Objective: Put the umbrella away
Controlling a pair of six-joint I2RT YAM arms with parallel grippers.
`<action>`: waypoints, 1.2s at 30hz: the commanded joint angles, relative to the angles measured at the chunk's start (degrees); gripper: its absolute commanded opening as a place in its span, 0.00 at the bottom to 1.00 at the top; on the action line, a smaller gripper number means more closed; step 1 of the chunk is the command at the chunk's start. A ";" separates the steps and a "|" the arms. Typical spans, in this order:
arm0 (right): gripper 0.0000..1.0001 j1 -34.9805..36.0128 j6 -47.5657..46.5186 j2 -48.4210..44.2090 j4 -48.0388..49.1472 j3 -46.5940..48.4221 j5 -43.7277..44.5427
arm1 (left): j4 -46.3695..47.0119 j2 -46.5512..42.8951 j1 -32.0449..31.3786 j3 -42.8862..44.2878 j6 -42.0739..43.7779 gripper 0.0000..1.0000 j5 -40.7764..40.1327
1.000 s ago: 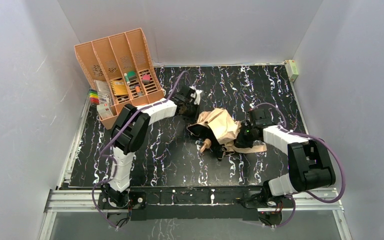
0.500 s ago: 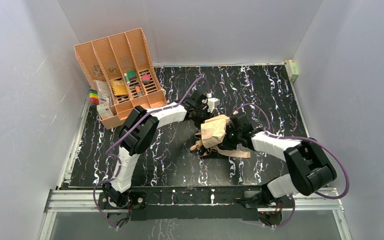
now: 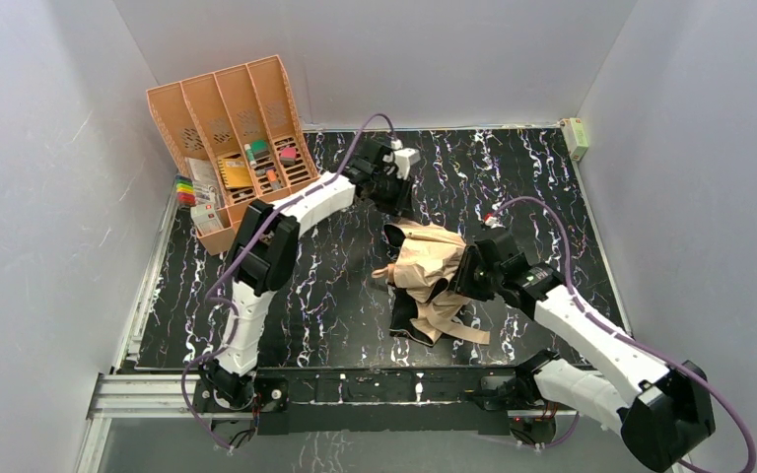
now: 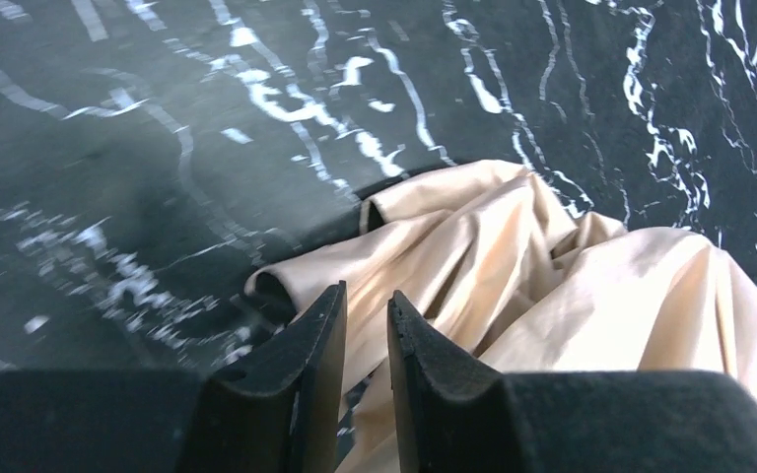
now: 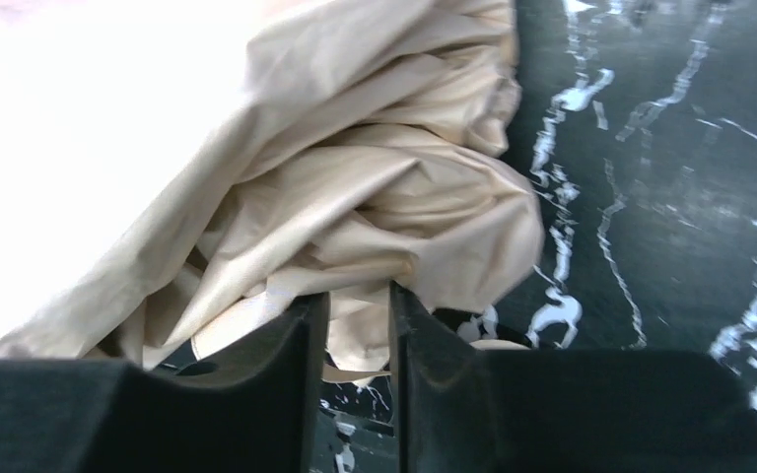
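At the far left, the orange organizer (image 3: 232,128) stands well apart. The left gripper (image 4: 367,296), jaws slightly parted and holding nothing, hovers just beyond the far edge of the umbrella (image 3: 424,261), which lies crumpled mid-table (image 3: 335,296). The right gripper (image 5: 360,294), also slightly parted, is against its right side, clasping nothing.

No lettering is legible anywhere (items (image 3: 256,163) in the organizer (image 3: 219,99) are too small).

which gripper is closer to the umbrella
The right gripper: in the top view it sits against the umbrella's right edge, while the left gripper hangs farther back, beyond its far edge.
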 commanded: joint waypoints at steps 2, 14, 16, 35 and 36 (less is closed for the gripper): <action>0.44 -0.13 -1.47 -3.82 -14.41 6.39 7.62 | -0.23 -12.65 2.14 -6.11 -0.94 0.23 -4.21; 0.63 -0.13 -8.50 -6.37 -20.49 10.97 -7.58 | 9.83 -40.43 1.86 -43.29 -11.67 0.23 -8.23; 0.64 -0.18 -8.03 -7.89 -18.72 8.79 -6.97 | 11.67 -43.07 0.25 -48.16 -13.47 0.23 -8.76; 0.34 -0.18 -5.15 11.96 17.07 -5.86 -6.98 | 19.66 -24.32 -6.29 -44.49 -14.21 0.13 -12.96; 0.34 -0.19 -5.40 14.76 19.07 -4.89 -5.75 | 19.38 -22.84 -5.76 -42.69 -13.48 0.13 -13.16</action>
